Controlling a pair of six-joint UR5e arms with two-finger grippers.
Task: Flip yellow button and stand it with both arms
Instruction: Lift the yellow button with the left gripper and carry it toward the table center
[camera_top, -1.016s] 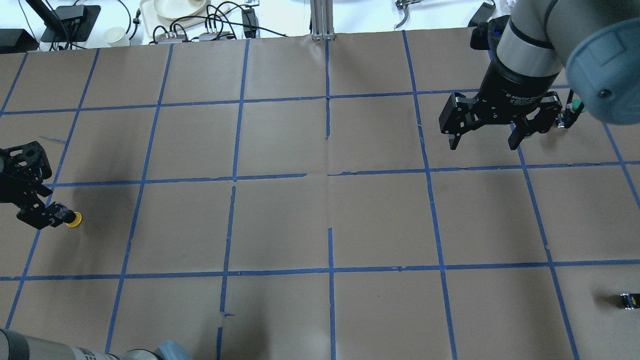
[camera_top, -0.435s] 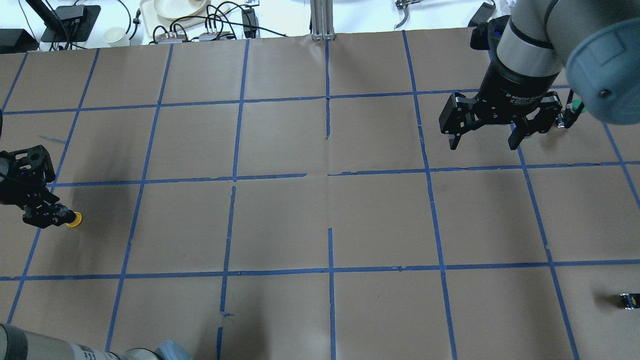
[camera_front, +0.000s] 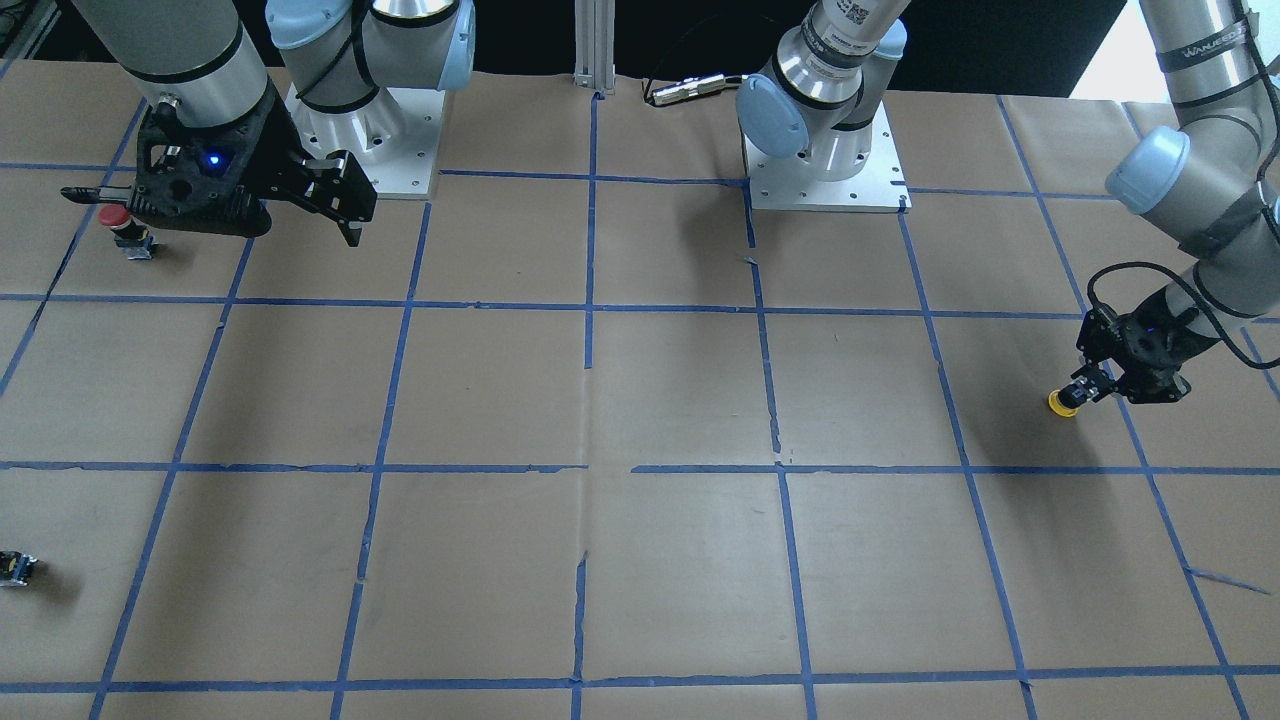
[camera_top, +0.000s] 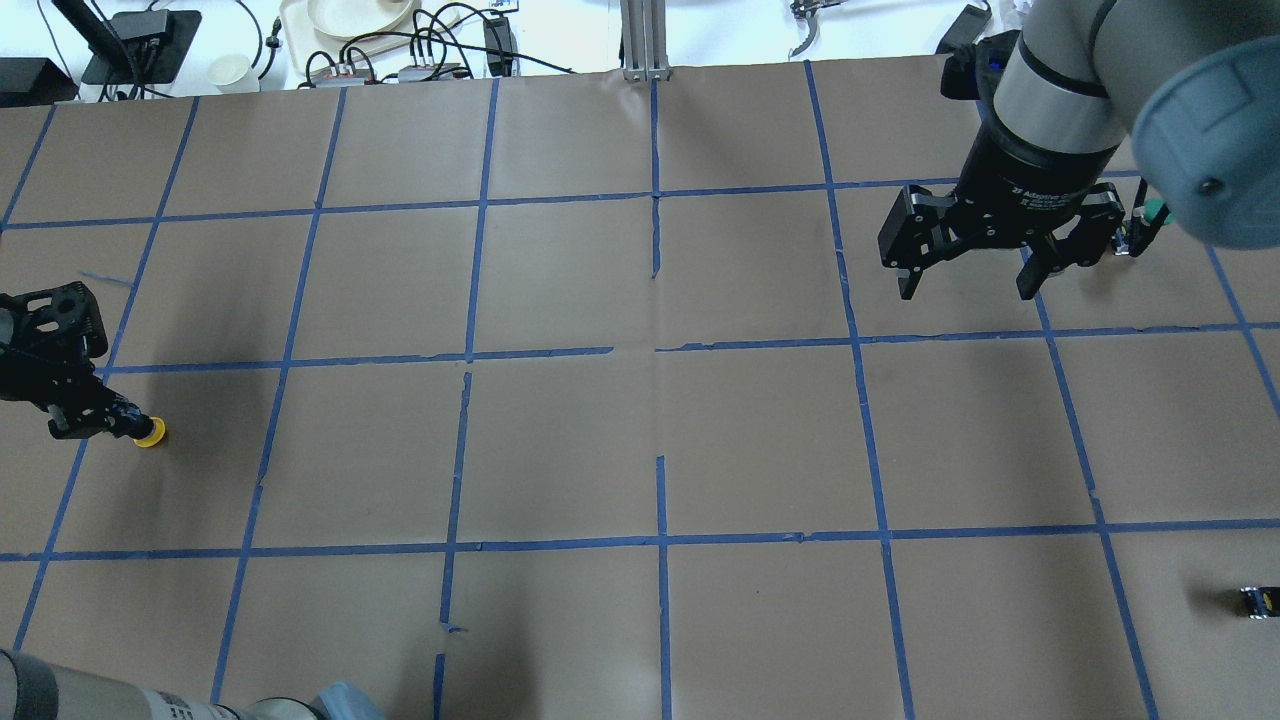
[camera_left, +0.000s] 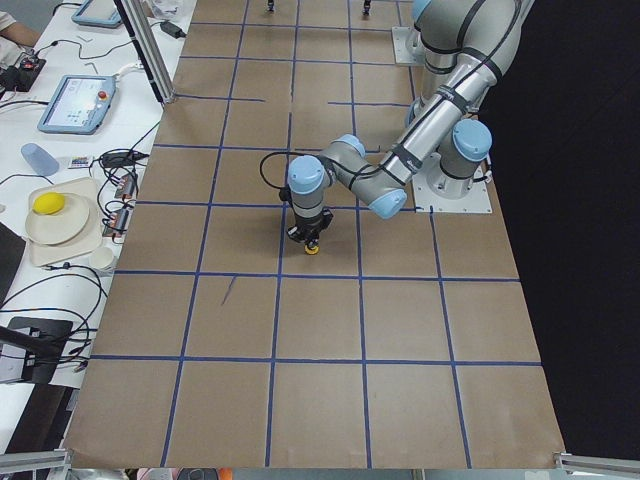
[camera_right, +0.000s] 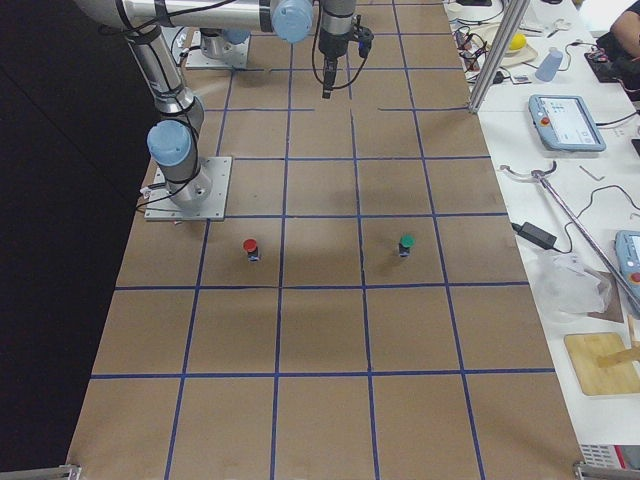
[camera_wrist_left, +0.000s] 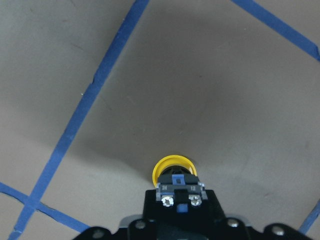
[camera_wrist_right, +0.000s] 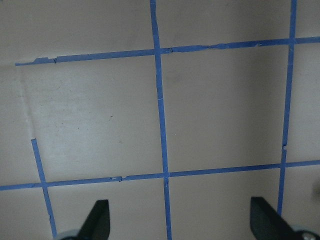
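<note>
The jaws of the left arm (camera_front: 1150, 170) are closed on the black body of the yellow button (camera_top: 150, 433). Its cap points away from the wrist, low at the bench (camera_top: 640, 440); I cannot tell whether it touches the paper. The button sits far out on the robot's left side, just beside a blue tape line (camera_top: 58, 500). The jaws of the right arm (camera_top: 1050, 100) stand wide apart, holding nothing, above the opposite side of the bench. A red-capped button (camera_front: 118, 222) stands upright near them, with a green-capped button (camera_right: 406, 243) upright beyond.
</note>
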